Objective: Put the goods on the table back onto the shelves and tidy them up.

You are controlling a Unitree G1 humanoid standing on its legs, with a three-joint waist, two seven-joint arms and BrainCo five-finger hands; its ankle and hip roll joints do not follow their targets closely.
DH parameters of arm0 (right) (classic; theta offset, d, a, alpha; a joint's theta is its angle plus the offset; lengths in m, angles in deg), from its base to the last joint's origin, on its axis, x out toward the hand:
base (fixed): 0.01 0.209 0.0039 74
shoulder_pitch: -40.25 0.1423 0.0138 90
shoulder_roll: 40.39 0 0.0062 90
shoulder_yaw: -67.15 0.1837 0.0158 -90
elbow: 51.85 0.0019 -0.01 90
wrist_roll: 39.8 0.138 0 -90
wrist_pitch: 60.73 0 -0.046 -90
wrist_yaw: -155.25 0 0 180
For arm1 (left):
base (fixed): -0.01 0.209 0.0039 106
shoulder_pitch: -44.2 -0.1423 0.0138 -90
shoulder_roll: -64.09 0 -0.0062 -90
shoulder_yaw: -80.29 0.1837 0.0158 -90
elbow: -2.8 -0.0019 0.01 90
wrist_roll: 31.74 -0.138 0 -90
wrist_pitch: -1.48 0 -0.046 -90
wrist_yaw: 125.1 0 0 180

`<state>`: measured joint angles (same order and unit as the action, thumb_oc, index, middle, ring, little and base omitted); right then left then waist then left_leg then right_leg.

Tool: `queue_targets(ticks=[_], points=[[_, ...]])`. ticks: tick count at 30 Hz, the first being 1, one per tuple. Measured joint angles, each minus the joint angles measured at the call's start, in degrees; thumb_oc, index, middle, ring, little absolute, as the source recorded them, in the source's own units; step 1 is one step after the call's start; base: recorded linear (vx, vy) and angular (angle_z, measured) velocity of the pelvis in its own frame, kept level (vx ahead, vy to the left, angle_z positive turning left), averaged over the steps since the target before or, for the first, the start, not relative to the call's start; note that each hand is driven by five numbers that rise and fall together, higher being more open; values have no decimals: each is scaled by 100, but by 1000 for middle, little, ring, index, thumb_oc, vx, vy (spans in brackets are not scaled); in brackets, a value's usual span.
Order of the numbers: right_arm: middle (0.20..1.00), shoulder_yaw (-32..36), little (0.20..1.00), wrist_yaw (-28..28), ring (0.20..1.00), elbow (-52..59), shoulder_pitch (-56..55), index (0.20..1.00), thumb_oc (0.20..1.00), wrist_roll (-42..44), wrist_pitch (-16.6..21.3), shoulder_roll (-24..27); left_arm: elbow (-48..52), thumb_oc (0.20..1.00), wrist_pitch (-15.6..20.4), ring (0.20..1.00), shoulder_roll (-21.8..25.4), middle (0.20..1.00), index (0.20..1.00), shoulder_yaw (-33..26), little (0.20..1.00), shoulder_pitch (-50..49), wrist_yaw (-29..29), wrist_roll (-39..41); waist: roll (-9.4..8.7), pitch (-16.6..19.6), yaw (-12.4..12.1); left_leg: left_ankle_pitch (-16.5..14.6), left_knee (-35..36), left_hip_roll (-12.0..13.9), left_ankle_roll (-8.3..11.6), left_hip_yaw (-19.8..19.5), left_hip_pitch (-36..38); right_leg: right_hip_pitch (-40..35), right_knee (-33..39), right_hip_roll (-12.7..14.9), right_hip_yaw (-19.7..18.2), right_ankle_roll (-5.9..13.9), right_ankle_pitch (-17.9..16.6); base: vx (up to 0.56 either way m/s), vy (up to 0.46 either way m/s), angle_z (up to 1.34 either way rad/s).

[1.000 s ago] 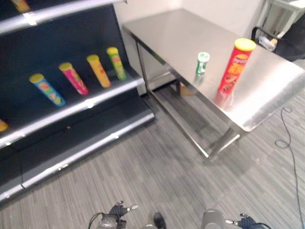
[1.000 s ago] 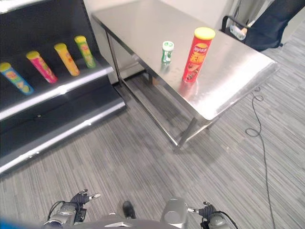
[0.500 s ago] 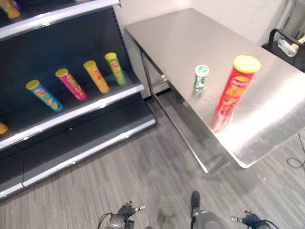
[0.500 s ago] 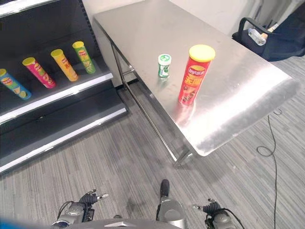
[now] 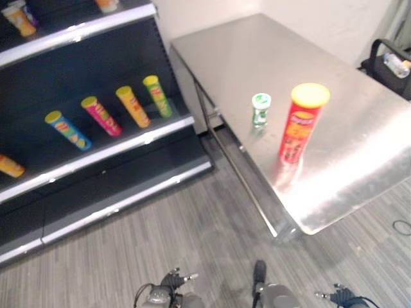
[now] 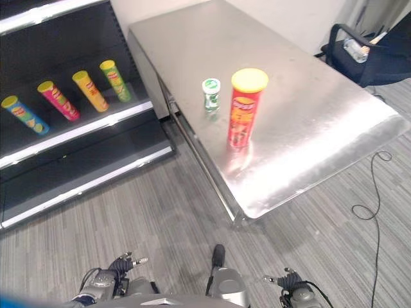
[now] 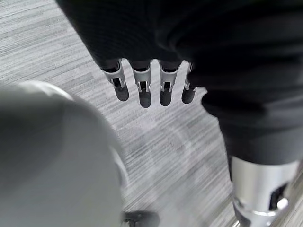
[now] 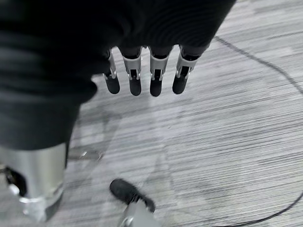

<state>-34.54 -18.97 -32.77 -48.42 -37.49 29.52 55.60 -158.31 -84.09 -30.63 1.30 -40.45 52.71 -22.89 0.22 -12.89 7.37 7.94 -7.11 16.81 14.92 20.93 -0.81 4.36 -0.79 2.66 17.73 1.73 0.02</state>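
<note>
A: Left wrist view, L hand (image 7: 142, 90): fingers hang straight and slack over the grey carpet (image 7: 180, 151), holding nothing. Thumb sits apart at the side.

B: R hand (image 8: 142, 82)?

A: Same in its own wrist view. Fingers straight and relaxed, side by side, nothing between them, carpet below. In the eye views both hands sit low at the bottom edge, L by the lower left, R by the lower right, well apart from the table and shelves.

B: Where are the goods?

A: Red can (image 6: 243, 109) w/ yellow lid stands upright on the steel table (image 6: 321, 122), near the front edge on the shelf side. Small green-and-white bottle (image 6: 210, 94) stands upright just beside it, a bit further back and toward the shelves. They're close, not touching.

B: Shelves?

A: Dark shelf unit (image 5: 96, 212) to the L of the table, close to the table's end. Middle shelf has four cans standing upright in a row: blue can (image 5: 66, 130), pink can (image 5: 101, 116), orange can (image 5: 133, 106), green can (image 5: 157, 96). One more orange item at the far L edge of that shelf, cut off. Upper shelf has a couple of items, too partial to tell what.

B: Anything else?

A: Black chair (image 6: 366, 58) w/ a clear bottle on it past the far R corner of the table.
</note>
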Motion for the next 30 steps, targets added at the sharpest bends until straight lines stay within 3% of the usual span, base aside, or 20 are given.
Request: queue_targets(ticks=[1, 2, 4, 5, 6, 7, 8, 9, 11, 13, 19, 23, 24, 25, 26, 30], points=[[1000, 57, 1000, 7, 1000, -28, -121, 1000, 1000, 7, -18, -10, -14, 1000, 1, 1000, 64, 1000, 1000, 44, 1000, 61, -3, -4, -51, -5, 57, 0, 309, 57, -10, 29, 26, 16, -187, -18, -19, -348, 2, 137, 180, -9], [1000, 181, 1000, 21, 1000, -113, -181, 1000, 1000, 17, -29, 9, -120, 1000, -6, 1000, 15, 1000, 1000, 69, 1000, 126, 6, -6, 62, 32, 64, 20, 848, 90, -37, 62, 54, 34, -90, -186, 19, -369, 18, 122, 142, 3], [1000, 286, 1000, 25, 1000, -233, -197, 1000, 1000, 52, -28, -25, -121, 1000, -7, 1000, 66, 1000, 1000, 110, 1000, 230, 7, -7, -13, 42, 47, 11, 1096, -117, -62, 155, 81, 36, 90, -208, -58, -315, 2, 112, 135, -35], [1000, 401, 1000, 28, 1000, -261, -229, 1000, 1000, 91, -14, -49, -132, 1000, -8, 1000, 96, 1000, 1000, 108, 1000, 192, 10, -13, -84, 65, 91, 2, 956, -337, -51, 352, 174, -77, 368, -221, -125, -54, 152, 132, 178, -55], [1000, 461, 1000, 22, 1000, -312, -248, 1000, 1000, 118, -8, 6, -152, 1000, -4, 1000, 31, 1000, 1000, 110, 1000, 177, 9, -14, 86, 79, 104, -54, 945, -208, -87, 333, 178, -72, 239, -361, -69, 44, 258, 164, 227, -64], [1000, 625, 1000, 18, 1000, -381, -306, 1000, 1000, 178, -6, 122, -150, 1000, 1, 1000, -40, 1000, 1000, 117, 1000, 114, 21, -15, 461, 138, 145, -635, 1001, 148, -490, 319, 231, 296, -852, -525, -127, -293, 428, 110, 165, -32], [1000, 743, 1000, 41, 1000, -426, -417, 1000, 1000, 227, -28, 61, -121, 1000, 7, 1000, 28, 1000, 1000, 98, 1000, 145, 21, -13, 328, 204, 206, -353, 1053, 98, -397, 374, 288, 328, -1098, -380, -293, -513, 639, 94, 144, -31], [1000, 819, 1000, 41, 1000, -449, -462, 1000, 1000, 278, -76, -29, -170, 1000, -11, 1000, 66, 1000, 1000, 84, 1000, 136, 24, -13, 113, 238, 229, -231, 1136, -19, -483, 435, 350, 341, -1022, -286, -444, -162, 672, 82, 141, -31], [1000, 926, 1000, 35, 1000, -425, -518, 1000, 1000, 341, -72, 17, -159, 1000, -3, 1000, 123, 1000, 1000, 66, 1000, 103, 23, -6, 26, 310, 256, -232, 1190, -330, -486, 700, 526, 187, -610, -110, -491, -103, 428, 58, 118, -53], [1000, 1020, 1000, 53, 1000, -413, -546, 1000, 1000, 427, -82, 158, -160, 1000, -3, 1000, 108, 1000, 1000, 45, 1000, 83, 22, -6, 252, 341, 355, -320, 1226, -366, -626, 751, 621, 120, -500, -166, -440, -108, 242, 40, 99, -13], [1000, 1794, 1000, 72, 1000, -428, -658, 1000, 1000, 754, -79, 360, -169, 1000, 28, 1000, 418, 1000, 1000, -79, 1000, 107, 16, -1, 60, 361, 369, -668, 1270, -745, -870, 1016, 723, 202, -507, 181, -711, 180, 109, 24, 63, -14], [1000, 3666, 1000, 197, 1000, -284, -946, 1000, 1000, 1423, -64, 1429, -166, 1000, 4, 1000, 648, 1000, 1000, -201, 1000, 101, 0, -8, 41, 343, 395, -742, 1263, -926, -975, 1013, 686, 189, -452, 358, -709, 292, 61, 28, 59, 6], [1000, 3758, 1000, 370, 1000, -234, -1061, 1000, 1000, 1475, 17, 1613, -167, 1000, 3, 1000, 675, 1000, 1000, -236, 1000, 96, -3, -10, 77, 363, 405, -753, 1254, -940, -992, 1003, 697, 136, -406, 369, -696, 315, 43, 33, 41, 8], [1000, 4475, 1000, 478, 1000, 125, -1197, 1000, 1000, 1648, -33, 1966, -154, 1000, 3, 1000, 693, 1000, 1000, -261, 1000, 40, -4, -15, -58, 328, 475, -770, 1242, -955, -1005, 990, 712, 52, -294, 367, -678, 346, 9, 26, 38, 10], [1000, 4892, 1000, 701, 1000, 622, -1384, 1000, 1000, 1715, 134, 2267, -148, 1000, 2, 1000, 626, 1000, 1000, -296, 1000, -30, -2, -16, -5, 361, 579, -791, 1242, -982, -1036, 974, 705, 9, -205, 390, -649, 350, -36, 15, 25, 7], [1000, 5385, 1000, 1181, 1000, 2298, -1572, 1000, 1000, 1506, 177, 2798, -23, 1000, 4, 1000, 508, 1000, 1000, -369, 1000, -136, -8, -27, -68, 321, 724, -797, 1241, -1007, -1040, 969, 731, -180, 90, 387, -622, 363, -205, 11, -2, 1]])
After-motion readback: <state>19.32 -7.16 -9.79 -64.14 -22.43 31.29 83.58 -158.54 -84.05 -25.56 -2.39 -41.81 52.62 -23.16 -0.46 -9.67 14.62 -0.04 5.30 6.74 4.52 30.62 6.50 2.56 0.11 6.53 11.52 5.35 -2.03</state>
